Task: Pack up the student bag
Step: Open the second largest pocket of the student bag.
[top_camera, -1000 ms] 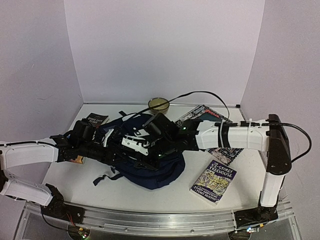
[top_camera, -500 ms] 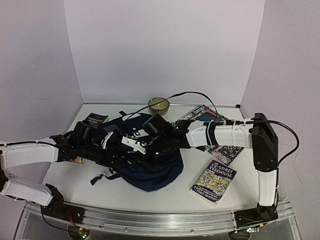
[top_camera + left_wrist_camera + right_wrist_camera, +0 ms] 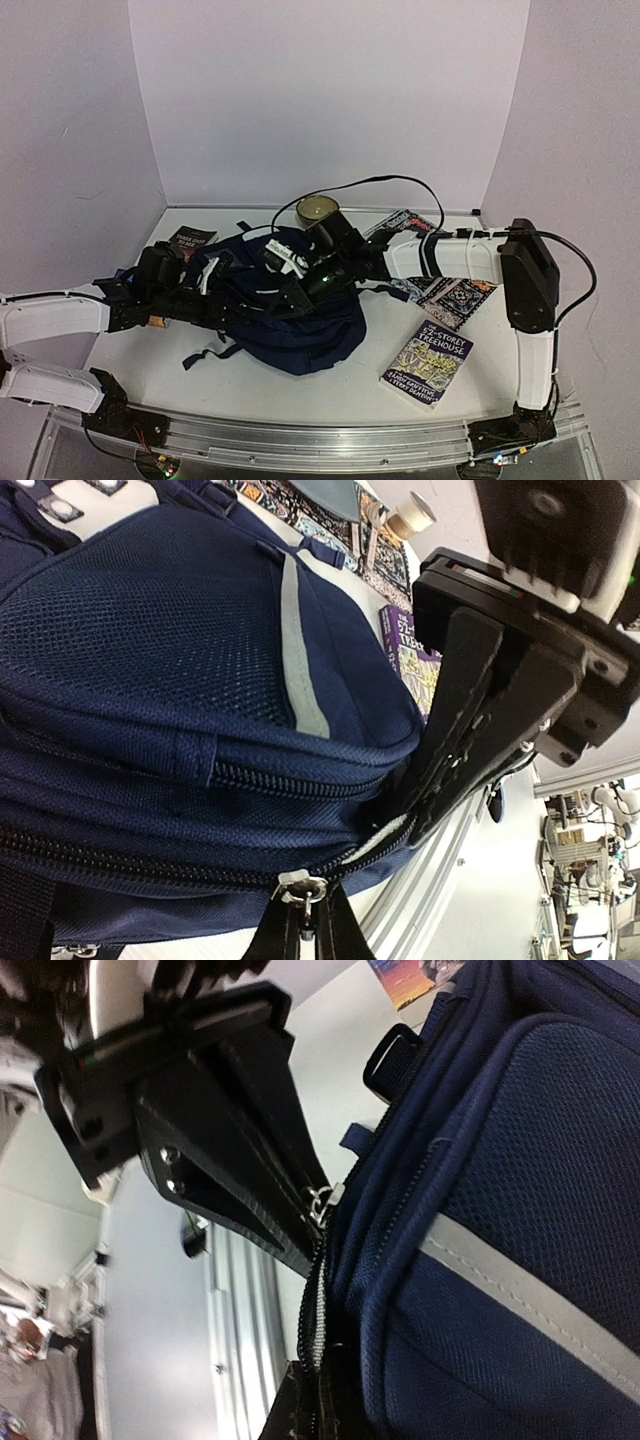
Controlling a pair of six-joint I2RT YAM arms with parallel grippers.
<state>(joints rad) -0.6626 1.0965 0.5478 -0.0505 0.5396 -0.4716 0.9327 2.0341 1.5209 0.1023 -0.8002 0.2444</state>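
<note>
The student bag (image 3: 300, 325), navy blue with a grey-white stripe (image 3: 297, 650), lies on its side mid-table. My left gripper (image 3: 235, 298) is shut on the metal zipper pull (image 3: 303, 890) of the main zipper; its black fingers (image 3: 340, 935) rise from the bottom of the left wrist view. My right gripper (image 3: 285, 293) is shut on the bag's zipper edge (image 3: 322, 1330), a short way from the pull. Between the two grippers the zipper shows a narrow open slit (image 3: 390, 832). Each wrist view shows the other gripper: the right gripper (image 3: 410, 810) and the left gripper (image 3: 305, 1222).
A purple Treehouse book (image 3: 428, 363) lies right of the bag, and a patterned book (image 3: 450, 295) lies behind it. A black book (image 3: 190, 240) sits at back left, and a round bowl (image 3: 318, 209) by the back wall. A black cable (image 3: 400, 185) loops over the right arm.
My right gripper has closed on the bag's zipper edge, and its arm has swung back and left. The left arm has pulled slightly left with the pull, and the bag has shifted with it.
</note>
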